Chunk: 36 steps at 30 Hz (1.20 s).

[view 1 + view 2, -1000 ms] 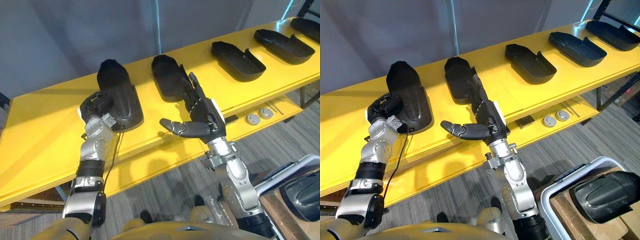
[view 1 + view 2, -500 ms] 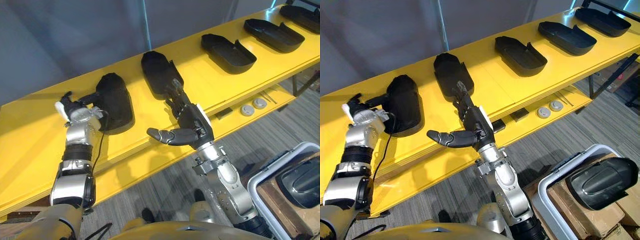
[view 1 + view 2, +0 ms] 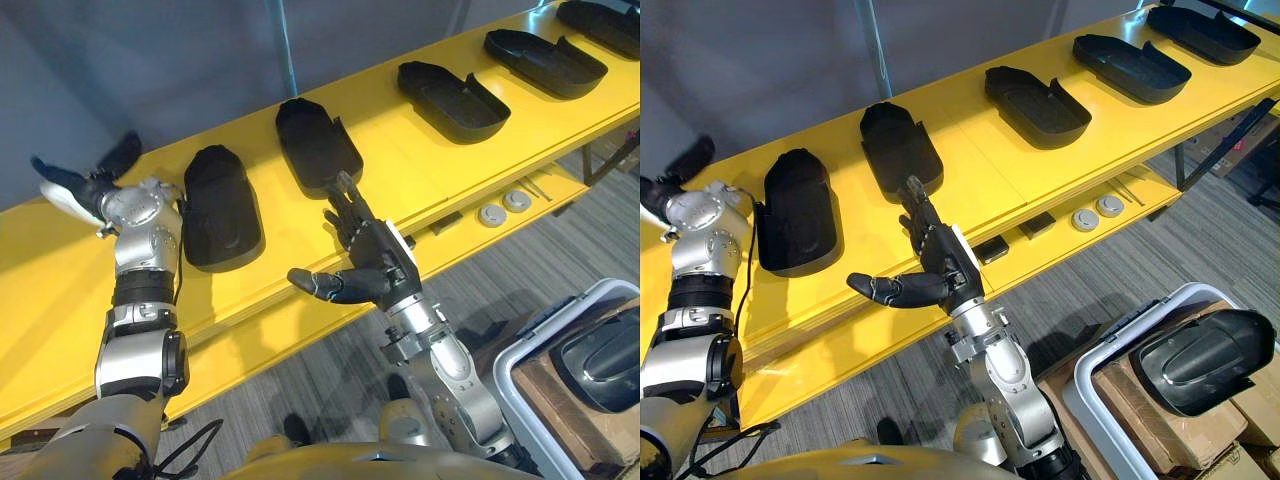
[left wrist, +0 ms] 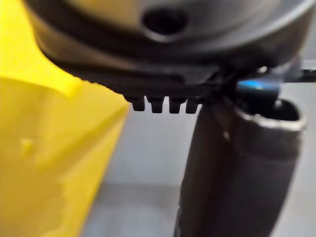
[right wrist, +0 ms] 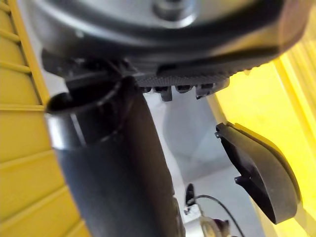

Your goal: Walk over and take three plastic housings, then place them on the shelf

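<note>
black housing (image 3: 1205, 362) in bin (image 3: 1120, 340) beside shelf (image 3: 980, 165)

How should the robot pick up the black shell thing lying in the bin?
Probably from above, across the middle of the black housing. Its rounded back faces up, and the bin rim and cardboard boxes crowd its sides. Thumb on one long edge, fingers on the other; the right robot hand, open, is nearer.
</note>
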### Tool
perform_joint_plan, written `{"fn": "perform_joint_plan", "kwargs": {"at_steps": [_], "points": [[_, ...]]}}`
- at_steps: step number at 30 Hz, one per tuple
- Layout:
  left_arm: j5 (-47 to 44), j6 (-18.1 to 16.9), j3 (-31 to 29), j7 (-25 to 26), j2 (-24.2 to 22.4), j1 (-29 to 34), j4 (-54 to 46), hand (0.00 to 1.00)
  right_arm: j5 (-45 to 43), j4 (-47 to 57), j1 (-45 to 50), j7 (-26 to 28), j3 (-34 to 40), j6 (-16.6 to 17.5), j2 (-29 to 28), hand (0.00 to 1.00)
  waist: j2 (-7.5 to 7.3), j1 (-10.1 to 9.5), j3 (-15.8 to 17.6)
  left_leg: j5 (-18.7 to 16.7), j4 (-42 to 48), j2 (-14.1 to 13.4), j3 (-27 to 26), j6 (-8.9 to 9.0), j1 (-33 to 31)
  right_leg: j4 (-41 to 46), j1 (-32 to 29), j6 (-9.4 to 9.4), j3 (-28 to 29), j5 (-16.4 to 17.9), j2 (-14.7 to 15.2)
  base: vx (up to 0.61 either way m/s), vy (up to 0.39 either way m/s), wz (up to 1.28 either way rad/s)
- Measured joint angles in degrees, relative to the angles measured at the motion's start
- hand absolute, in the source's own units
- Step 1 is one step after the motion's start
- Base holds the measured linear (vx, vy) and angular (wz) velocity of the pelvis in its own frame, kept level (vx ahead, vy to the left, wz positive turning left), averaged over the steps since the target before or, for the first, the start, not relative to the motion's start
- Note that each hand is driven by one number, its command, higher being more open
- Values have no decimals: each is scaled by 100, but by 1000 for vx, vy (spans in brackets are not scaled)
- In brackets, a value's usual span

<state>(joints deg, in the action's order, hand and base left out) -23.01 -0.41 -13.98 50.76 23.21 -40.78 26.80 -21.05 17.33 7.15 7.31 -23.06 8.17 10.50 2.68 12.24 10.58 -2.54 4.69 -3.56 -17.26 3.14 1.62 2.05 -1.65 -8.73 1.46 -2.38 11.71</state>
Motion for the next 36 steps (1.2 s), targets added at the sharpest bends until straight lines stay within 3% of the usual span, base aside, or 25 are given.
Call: {"fn": "perform_joint_plan", "kwargs": {"at_steps": [4,7,10,14,19,23,28,32,36], "points": [[-12,-642,415,-562,-17,2,-1209,100,19,0,-56,86,53,0,-2,100,0,-7,-1,0,-33,2,17,0,109,-10,106,5,-31,3,-1,-3,-1,-1],[18,-712,576,-1044,-26,133,-2095,100,9,15,-286,89,126,0,-1,100,2,-18,-4,10,-83,9,26,7,200,-20,187,5,-51,4,-1,-5,-2,-1],[91,-818,622,-1713,-114,1057,-3523,100,-18,161,-551,117,287,-10,2,100,28,-88,-20,19,-82,2,123,14,208,-74,274,3,-166,2,-1,-25,-27,14],[340,-984,558,-2509,-814,3169,-5041,100,44,211,-792,17,619,-236,56,100,28,-479,-33,55,-80,-10,428,46,226,-228,562,-5,-494,-4,-8,-6,-38,36],[245,-930,548,-3529,-1536,5135,-5212,100,610,-484,-1151,-1103,734,-732,44,100,-185,-1068,-173,146,-131,12,875,80,177,-336,806,20,-992,16,-1,-21,-38,43],[303,-924,649,-4336,-1666,5948,-5213,100,727,-1313,-1602,-1635,944,-906,-149,100,-292,-1344,-236,244,-193,80,1108,70,136,-330,891,46,-1247,34,44,-29,-10,31],[31,-947,690,-4818,-1899,6170,-5219,100,747,-1931,-2199,-2288,1053,-924,-355,100,-292,-1524,-236,309,-199,98,1230,83,89,-320,917,85,-1404,58,61,-46,-4,16],[-205,-947,909,-4992,-2028,6344,-5219,100,1176,-2476,-2649,-3195,1174,-1068,-559,100,-293,-1653,-236,374,-275,94,1360,120,89,-348,966,129,-1558,89,48,-29,-15,15],[-217,-956,939,-5025,-2071,6402,-5218,100,1183,-2745,-2871,-3507,1261,-1160,-595,100,-295,-1704,-235,427,-320,88,1402,89,80,-396,981,130,-1610,87,31,9,-11,6]]}}
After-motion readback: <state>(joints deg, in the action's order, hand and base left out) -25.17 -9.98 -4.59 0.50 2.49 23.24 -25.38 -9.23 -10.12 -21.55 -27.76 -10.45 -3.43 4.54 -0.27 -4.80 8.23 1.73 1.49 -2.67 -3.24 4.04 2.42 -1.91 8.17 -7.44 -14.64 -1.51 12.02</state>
